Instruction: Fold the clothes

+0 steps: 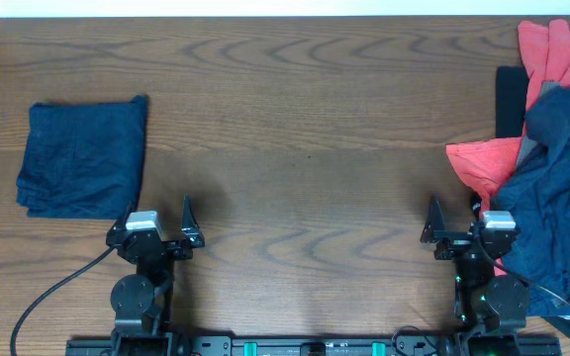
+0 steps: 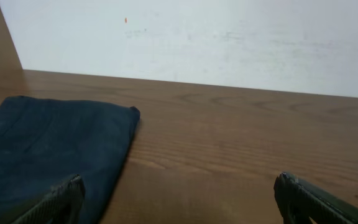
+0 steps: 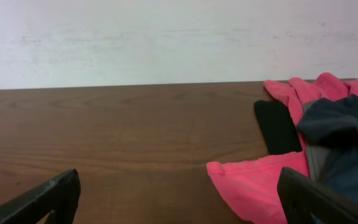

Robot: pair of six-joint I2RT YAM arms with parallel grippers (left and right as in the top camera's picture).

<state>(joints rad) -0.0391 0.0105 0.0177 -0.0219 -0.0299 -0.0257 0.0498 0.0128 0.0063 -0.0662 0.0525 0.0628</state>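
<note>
Folded dark navy shorts (image 1: 84, 157) lie flat at the table's left; they also show in the left wrist view (image 2: 48, 155). A heap of coral red (image 1: 554, 54) and navy (image 1: 557, 198) clothes sits at the right edge, also in the right wrist view (image 3: 272, 183). My left gripper (image 1: 158, 223) is open and empty near the front edge, just right of the folded shorts; its fingers (image 2: 179, 202) frame bare wood. My right gripper (image 1: 459, 222) is open and empty by the heap; a coral cloth corner lies beyond its fingers (image 3: 179, 199).
A black flat object (image 1: 510, 99) lies under the heap at the back right, also seen in the right wrist view (image 3: 277, 127). Wooden table (image 1: 305, 138) runs between the arms. A pale wall stands behind the table's far edge.
</note>
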